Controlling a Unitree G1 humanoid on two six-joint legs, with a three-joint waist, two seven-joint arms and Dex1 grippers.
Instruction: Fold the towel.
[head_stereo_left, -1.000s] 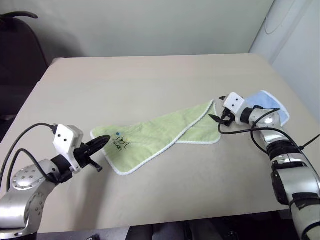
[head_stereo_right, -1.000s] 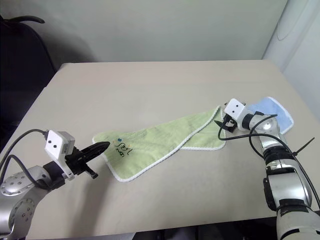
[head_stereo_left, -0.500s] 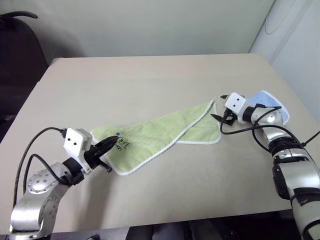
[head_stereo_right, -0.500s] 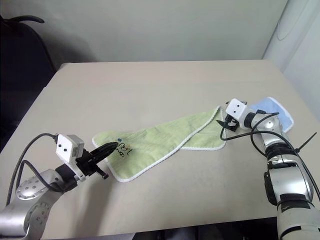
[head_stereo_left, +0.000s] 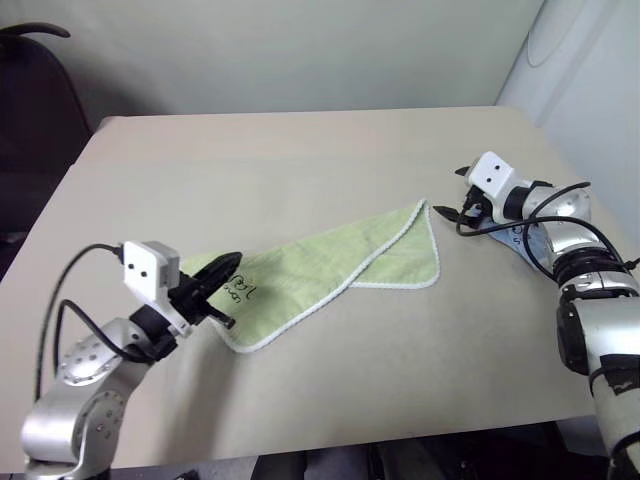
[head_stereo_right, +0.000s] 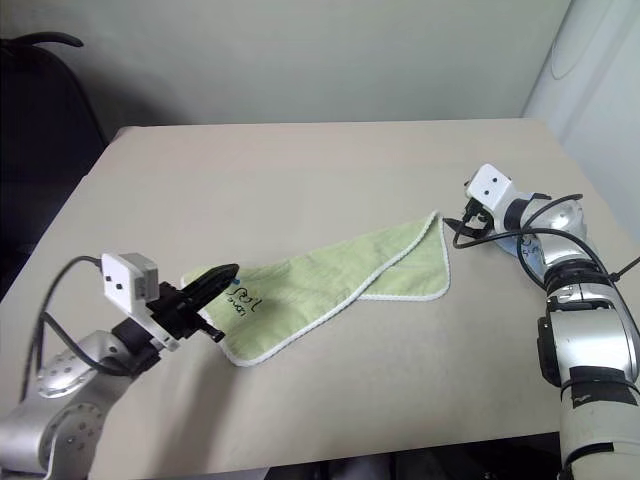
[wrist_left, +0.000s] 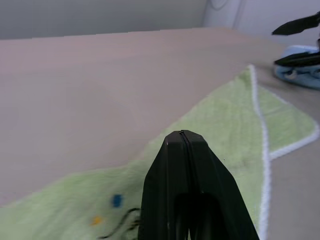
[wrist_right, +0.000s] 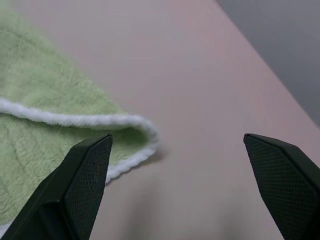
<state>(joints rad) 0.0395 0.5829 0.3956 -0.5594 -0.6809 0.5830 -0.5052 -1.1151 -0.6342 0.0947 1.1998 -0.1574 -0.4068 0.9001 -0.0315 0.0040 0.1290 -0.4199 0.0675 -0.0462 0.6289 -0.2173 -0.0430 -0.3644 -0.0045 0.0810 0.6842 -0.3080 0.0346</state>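
Over the towel (head_stereo_left: 330, 262), left gripper (head_stereo_left: 228, 265) closed and level, right gripper (head_stereo_left: 452, 204) spread wide beside its far corner.

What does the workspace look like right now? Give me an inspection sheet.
Surface: beige flat table, bare apart from the cloths.
Job's things: light green terry towel with white edging, lying loosely doubled over, dark embroidered mark at its near-left corner.
Clutter: small light blue cloth under the right arm.
Grippers: left gripper shut, at the towel's marked corner; whether it pinches cloth is unclear. Right gripper open, just off the towel's far right corner.
Cables: black cables looping off both wrists.
Surroundings: pale wall, dark chair at far left.
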